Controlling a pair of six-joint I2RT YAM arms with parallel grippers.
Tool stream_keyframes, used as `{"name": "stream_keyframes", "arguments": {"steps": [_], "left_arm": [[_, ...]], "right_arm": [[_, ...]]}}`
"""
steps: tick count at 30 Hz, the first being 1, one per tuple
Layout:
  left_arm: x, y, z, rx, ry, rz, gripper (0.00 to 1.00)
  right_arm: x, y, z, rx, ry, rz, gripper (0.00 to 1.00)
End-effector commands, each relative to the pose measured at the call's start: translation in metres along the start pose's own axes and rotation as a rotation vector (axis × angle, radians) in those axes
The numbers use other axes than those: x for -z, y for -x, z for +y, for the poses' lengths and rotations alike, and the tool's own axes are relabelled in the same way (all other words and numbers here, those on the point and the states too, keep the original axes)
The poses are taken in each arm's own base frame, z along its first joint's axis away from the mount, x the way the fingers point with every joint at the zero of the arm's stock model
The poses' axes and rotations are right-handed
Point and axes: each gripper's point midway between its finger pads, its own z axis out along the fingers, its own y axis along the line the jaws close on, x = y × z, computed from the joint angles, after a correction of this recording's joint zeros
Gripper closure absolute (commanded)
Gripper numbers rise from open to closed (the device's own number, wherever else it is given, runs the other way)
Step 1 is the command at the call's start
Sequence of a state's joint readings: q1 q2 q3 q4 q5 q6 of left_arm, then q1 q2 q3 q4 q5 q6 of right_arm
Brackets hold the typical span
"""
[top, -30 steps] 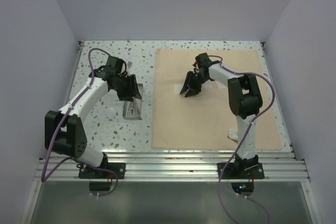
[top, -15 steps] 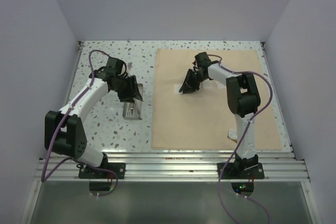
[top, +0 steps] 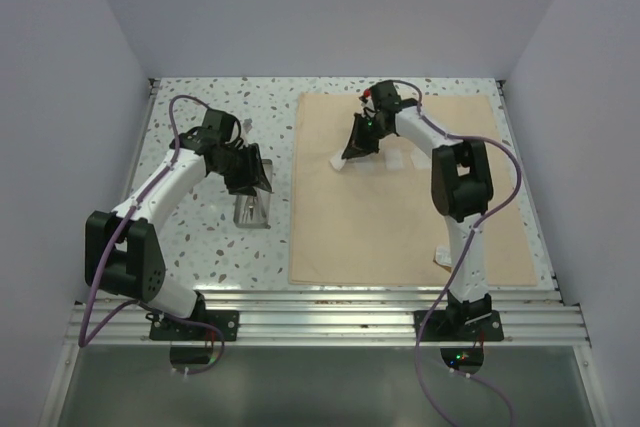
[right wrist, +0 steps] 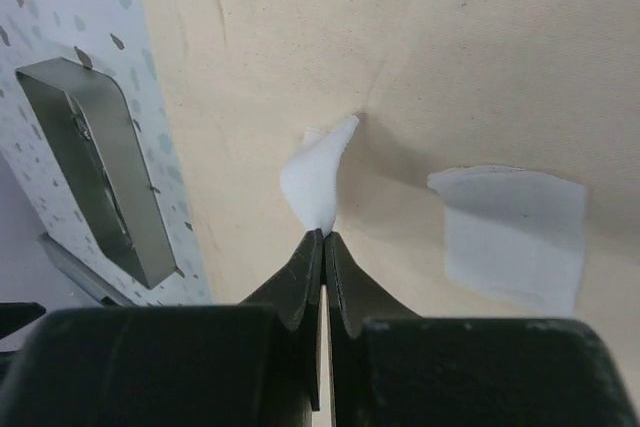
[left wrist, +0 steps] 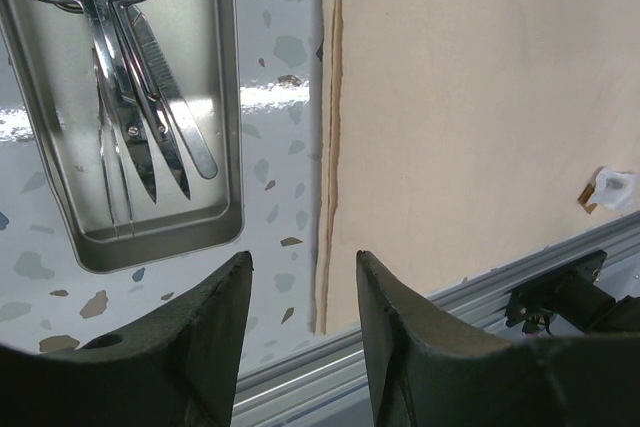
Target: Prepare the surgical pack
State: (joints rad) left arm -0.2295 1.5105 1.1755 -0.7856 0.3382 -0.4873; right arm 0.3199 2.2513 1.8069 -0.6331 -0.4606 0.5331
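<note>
The tan cloth sheet (top: 400, 217) lies flat on the right half of the table. My right gripper (right wrist: 325, 235) is shut on one corner of a white gauze square (right wrist: 320, 179), which hangs bent, its far end touching the sheet; from above this gauze (top: 338, 162) sits near the sheet's far left. A second gauze square (right wrist: 515, 232) lies flat beside it. My left gripper (left wrist: 303, 262) is open and empty, hovering over the grey metal tray (left wrist: 228, 97). In the tray lie the steel scissors (left wrist: 110, 37) and the thin forceps (left wrist: 172, 107).
A small white packet (top: 440, 255) rests on the sheet's near right part, close to the right arm. The tray (top: 252, 209) stands on the speckled tabletop left of the sheet. An aluminium rail (top: 330, 315) runs along the near edge.
My right gripper has closed on the gauze square and moved toward the far left of the sheet, pulling the gauze up. The left arm has barely moved.
</note>
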Motion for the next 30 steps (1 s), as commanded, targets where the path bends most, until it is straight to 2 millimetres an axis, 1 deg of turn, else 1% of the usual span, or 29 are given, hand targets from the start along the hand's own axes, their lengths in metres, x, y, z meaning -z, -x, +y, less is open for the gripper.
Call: {"name": "stream_keyframes", "arguments": {"steps": [1, 4, 6, 10, 14, 25, 27, 28, 30], "left_arm": [[0.005, 0.007, -0.01, -0.013, -0.043, -0.033, 0.5], [0.004, 0.009, -0.011, -0.012, -0.048, -0.032, 0.5], [0.004, 0.01, -0.012, -0.015, -0.049, -0.035, 0.5], [0.003, 0.009, -0.012, -0.019, -0.051, -0.029, 0.5], [0.003, 0.009, -0.011, -0.021, -0.051, -0.028, 0.5], [0.0, 0.01, -0.013, -0.023, -0.059, -0.021, 0.5], [-0.001, 0.01, -0.013, -0.021, -0.062, -0.018, 0.5], [-0.002, 0.01, -0.013, -0.02, -0.064, -0.017, 0.5], [-0.002, 0.011, -0.014, -0.018, -0.07, -0.014, 0.5]], "right_arm": [[0.039, 0.011, 0.009, 0.147, -0.051, -0.055, 1.0], [0.045, 0.008, 0.0, 0.151, -0.078, -0.043, 1.0], [0.045, 0.006, -0.01, 0.147, -0.096, -0.032, 1.0], [0.05, 0.01, -0.02, 0.121, -0.082, -0.045, 1.0], [0.051, 0.017, -0.019, 0.093, -0.026, -0.075, 1.0], [0.05, 0.023, -0.032, 0.064, -0.054, -0.14, 1.0], [0.049, 0.021, -0.036, 0.044, -0.069, -0.144, 1.0], [0.05, 0.023, -0.034, 0.031, -0.064, -0.16, 1.0], [0.047, 0.017, -0.039, 0.004, -0.072, -0.157, 1.0]]}}
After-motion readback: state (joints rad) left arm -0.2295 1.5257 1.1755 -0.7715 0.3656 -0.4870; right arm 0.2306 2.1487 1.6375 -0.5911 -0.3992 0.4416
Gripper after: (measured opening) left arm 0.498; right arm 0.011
